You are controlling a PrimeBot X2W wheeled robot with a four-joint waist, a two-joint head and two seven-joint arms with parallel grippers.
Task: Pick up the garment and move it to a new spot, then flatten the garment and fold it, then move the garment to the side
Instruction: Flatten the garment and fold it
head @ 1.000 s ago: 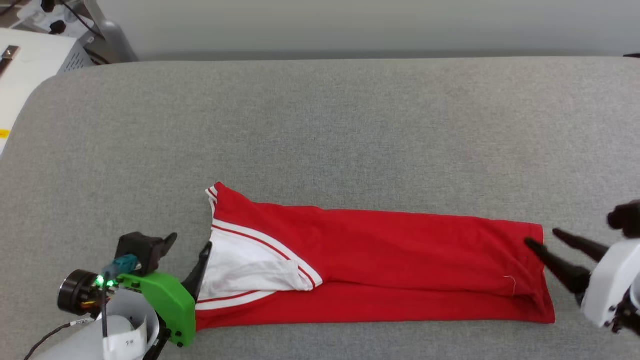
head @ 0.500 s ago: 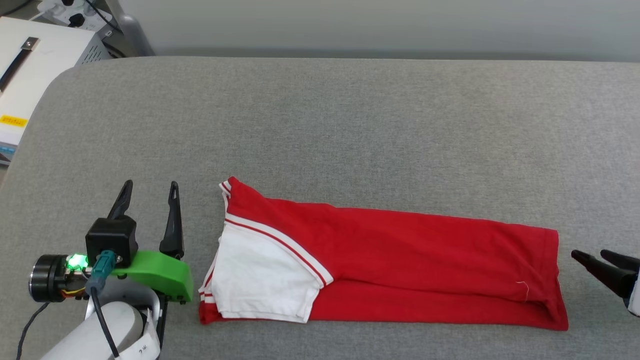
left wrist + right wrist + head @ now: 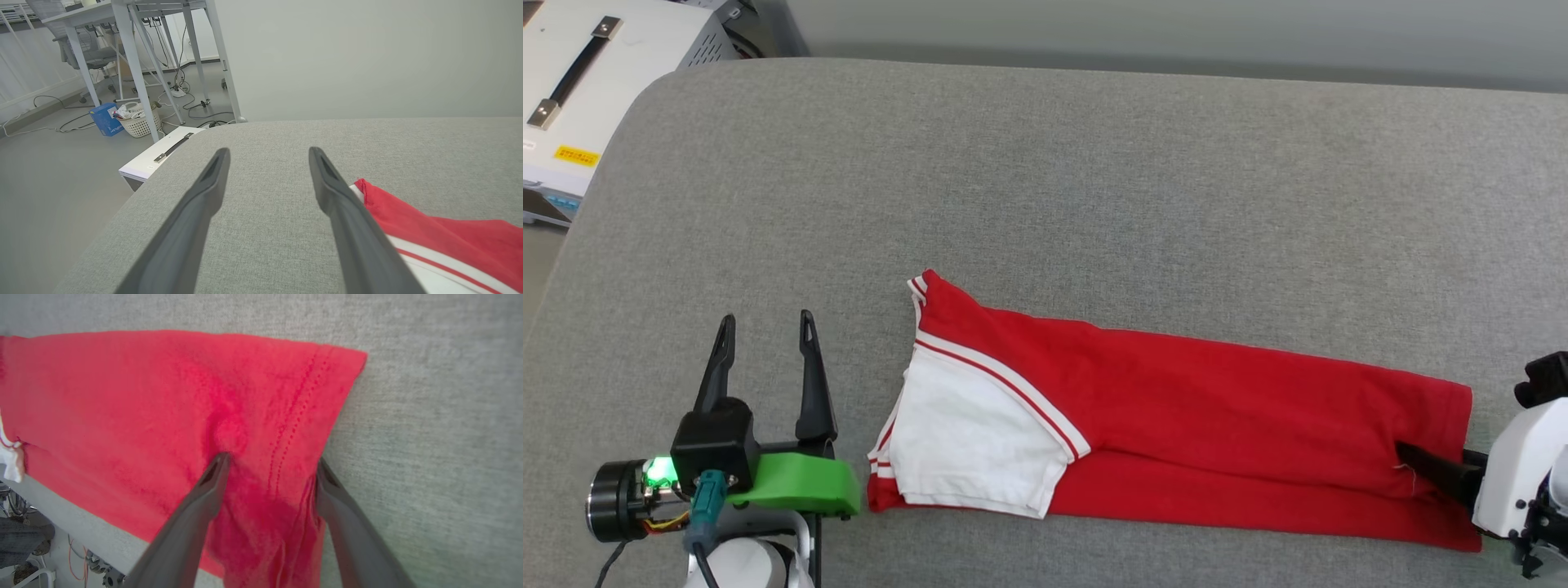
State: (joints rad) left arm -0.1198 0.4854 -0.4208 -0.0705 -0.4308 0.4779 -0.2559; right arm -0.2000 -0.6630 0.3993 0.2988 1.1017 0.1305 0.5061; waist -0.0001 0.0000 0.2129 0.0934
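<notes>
The garment (image 3: pixel 1217 425) lies folded into a long red strip on the grey table (image 3: pixel 1094 180), with its white sleeve (image 3: pixel 972 441) on top at the left end. My left gripper (image 3: pixel 764 327) stands open just left of the sleeve, fingers pointing away from me and nothing between them. The left wrist view has that gripper (image 3: pixel 268 151) over bare table with the garment's (image 3: pixel 433 232) striped corner to its right. My right gripper (image 3: pixel 1421 465) is at the hem end, open. In the right wrist view its fingers (image 3: pixel 212 486) straddle the red hem (image 3: pixel 286 428), one resting on the cloth.
A white box with a black handle (image 3: pixel 588 73) sits off the table's back left corner. Beyond it, the left wrist view takes in table legs (image 3: pixel 135 69), a white basket (image 3: pixel 139 122), a blue box (image 3: pixel 104 118) and floor cables. The table's front edge (image 3: pixel 81 518) runs close under the garment.
The head camera has shifted. My left gripper left the sleeve end and turned its fingers to point away from me. My right gripper drew off to the right, then returned onto the hem.
</notes>
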